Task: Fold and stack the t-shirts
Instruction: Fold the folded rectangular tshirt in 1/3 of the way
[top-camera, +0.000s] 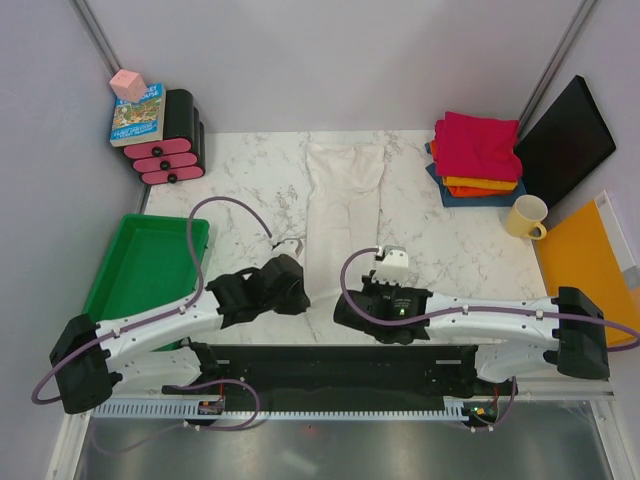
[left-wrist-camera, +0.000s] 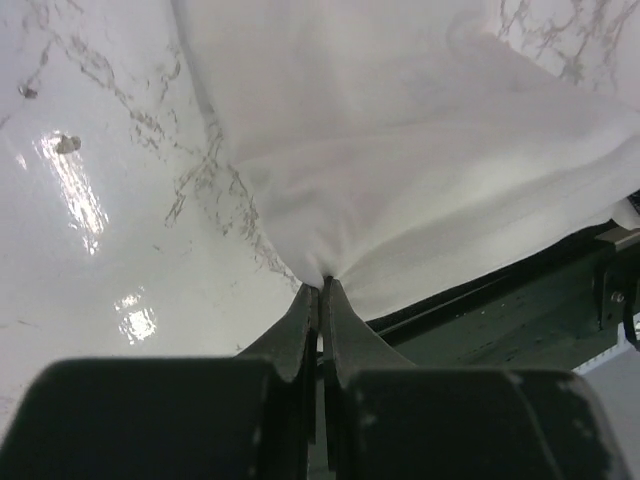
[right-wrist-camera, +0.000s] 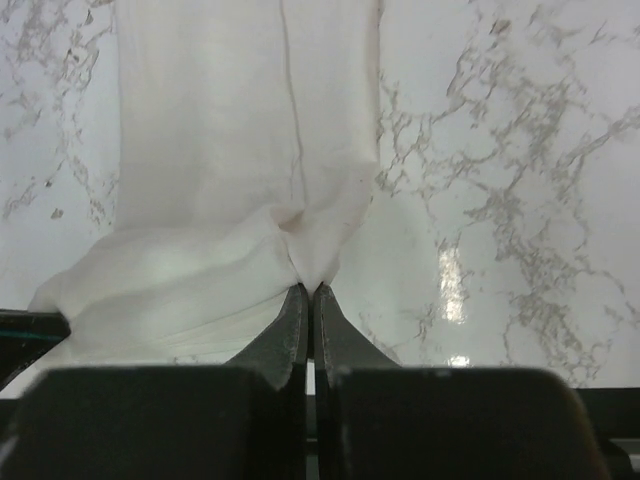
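The off-white t-shirt (top-camera: 342, 205) lies as a long narrow strip down the middle of the marble table, its near end bunched between the arms. My left gripper (top-camera: 298, 272) is shut on the shirt's near left edge (left-wrist-camera: 400, 180); the fingertips (left-wrist-camera: 322, 290) pinch a gathered point of cloth. My right gripper (top-camera: 362, 288) is shut on the near right edge (right-wrist-camera: 240, 150), fingertips (right-wrist-camera: 310, 292) pinching a fold. A stack of folded t-shirts sits at the back right: magenta (top-camera: 476, 143) on top, orange (top-camera: 480, 184) below, dark blue (top-camera: 470, 197) at the bottom.
A yellow mug (top-camera: 526, 216) stands near the stack. A black board (top-camera: 565, 140) leans at the back right; an orange-yellow board (top-camera: 590, 262) lies right. A green tray (top-camera: 145, 262) sits left. A black and pink drawer unit (top-camera: 172, 145) with a book is back left.
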